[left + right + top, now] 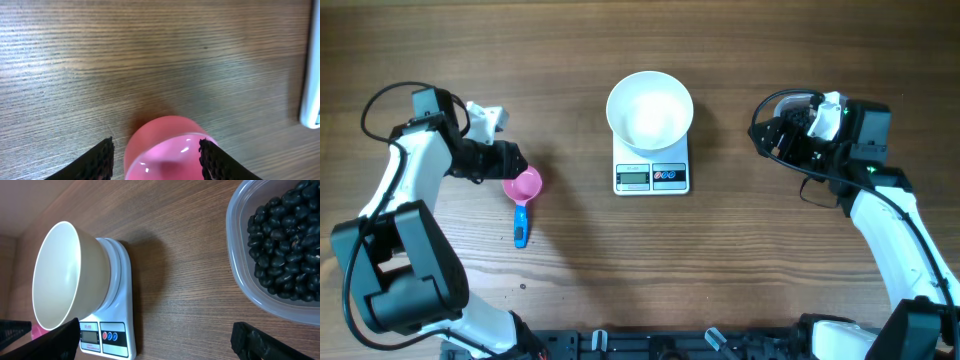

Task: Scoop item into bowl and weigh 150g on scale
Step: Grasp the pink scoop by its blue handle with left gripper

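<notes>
There are two tools over one counter [570, 280]: the left tool [510, 165] and the right tool [772, 135]. One pink scoop [525, 186] lies between the left tool's fingers. Ahead of the right tool are one white bowl [650, 108], one scale [652, 176], and one clear tub [237, 255] of black beans [285, 245], too many to count.

Left side: I log a small pink plastic scoop with a blue handle [523, 200] on the brown wood-grain table [740, 270], handle pointing toward the near edge. Its cup is glossy close up [167, 150]. Right side: a clear rounded plastic tub [239, 255], partly cropped.
</notes>
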You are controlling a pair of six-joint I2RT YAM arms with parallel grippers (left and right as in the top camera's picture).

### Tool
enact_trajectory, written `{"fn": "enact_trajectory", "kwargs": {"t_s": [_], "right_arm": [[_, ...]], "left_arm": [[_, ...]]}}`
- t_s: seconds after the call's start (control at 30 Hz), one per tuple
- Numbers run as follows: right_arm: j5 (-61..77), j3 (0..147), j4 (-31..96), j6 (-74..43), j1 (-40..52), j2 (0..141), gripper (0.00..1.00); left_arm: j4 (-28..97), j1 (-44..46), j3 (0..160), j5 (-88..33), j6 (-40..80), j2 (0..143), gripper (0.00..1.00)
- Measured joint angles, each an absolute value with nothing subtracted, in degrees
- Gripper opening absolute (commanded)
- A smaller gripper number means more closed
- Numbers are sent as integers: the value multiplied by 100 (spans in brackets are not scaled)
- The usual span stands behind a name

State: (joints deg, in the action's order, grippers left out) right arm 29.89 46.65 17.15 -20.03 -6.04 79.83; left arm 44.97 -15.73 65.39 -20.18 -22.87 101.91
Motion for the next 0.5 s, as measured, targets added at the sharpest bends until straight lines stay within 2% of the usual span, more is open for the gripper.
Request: {"fn": "enact_trajectory", "kwargs": {"t_s": [0.37, 0.43, 0.5], "right_arm": [[2969, 4665, 1715, -2001, -604, 7983, 99], [2969, 4665, 1715, -2001, -604, 7983, 99], [2950, 4665, 1715, -2001, -604, 7983, 99]], "left_arm": [[4128, -1581, 6322, -1608, -2213, 10204, 57], [3957, -1581, 6278, -1610, -2176, 10243, 53], [3800, -1581, 6213, -1616, -2139, 10328, 43]]}}
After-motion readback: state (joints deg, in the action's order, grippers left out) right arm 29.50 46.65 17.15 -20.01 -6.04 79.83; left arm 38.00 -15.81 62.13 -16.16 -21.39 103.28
